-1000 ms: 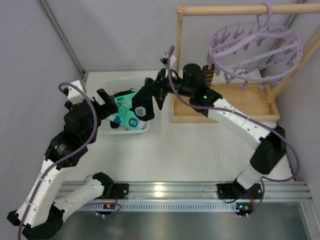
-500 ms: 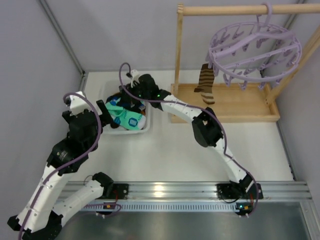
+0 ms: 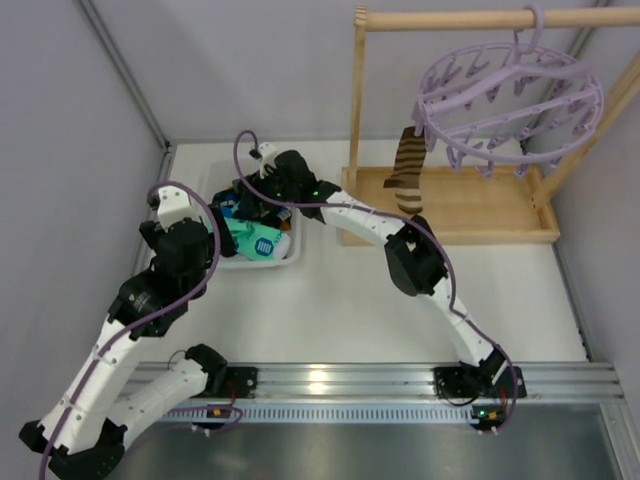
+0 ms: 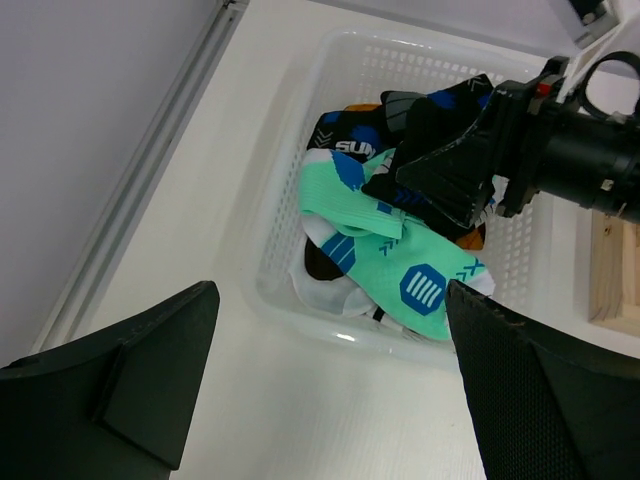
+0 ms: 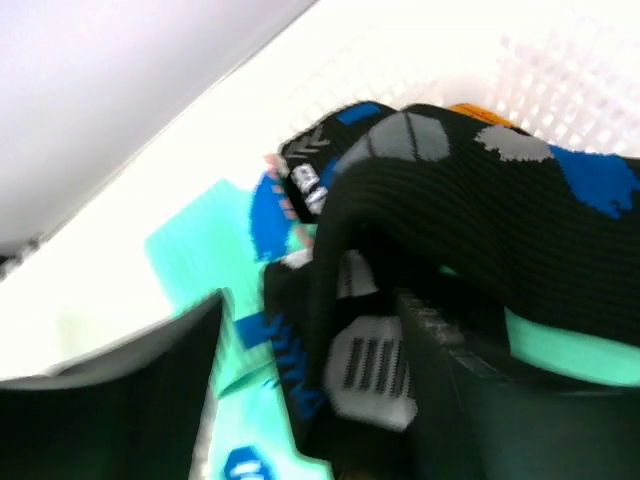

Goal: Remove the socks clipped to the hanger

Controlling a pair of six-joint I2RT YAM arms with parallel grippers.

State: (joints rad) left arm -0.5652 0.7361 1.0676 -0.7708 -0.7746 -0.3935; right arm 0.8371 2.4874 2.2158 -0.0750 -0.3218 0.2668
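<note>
The lavender hanger [image 3: 510, 95] hangs by its hook from the wooden rail. One brown striped sock [image 3: 407, 170] dangles from a clip on its left side. My right gripper [image 3: 256, 200] [image 5: 310, 335] [image 4: 455, 170] reaches down into the white basket [image 3: 270, 262] with its jaws apart. A black sock [image 5: 480, 190] with blue and grey marks lies loosely between them, on the pile. Teal socks [image 4: 400, 265] [image 3: 258, 240] lie underneath. My left gripper [image 4: 330, 310] [image 3: 205, 222] hovers open and empty at the basket's near-left side.
The wooden rail frame [image 3: 470, 18] and its tray base [image 3: 480, 210] stand at the back right. The basket wall [image 4: 268, 205] [image 5: 560, 80] surrounds the sock pile. Grey walls close in on the left and at the back.
My right arm has swung left from the frame into the basket with the black sock, and its jaws have parted. The left gripper has drawn back slightly toward the basket's near-left edge.
</note>
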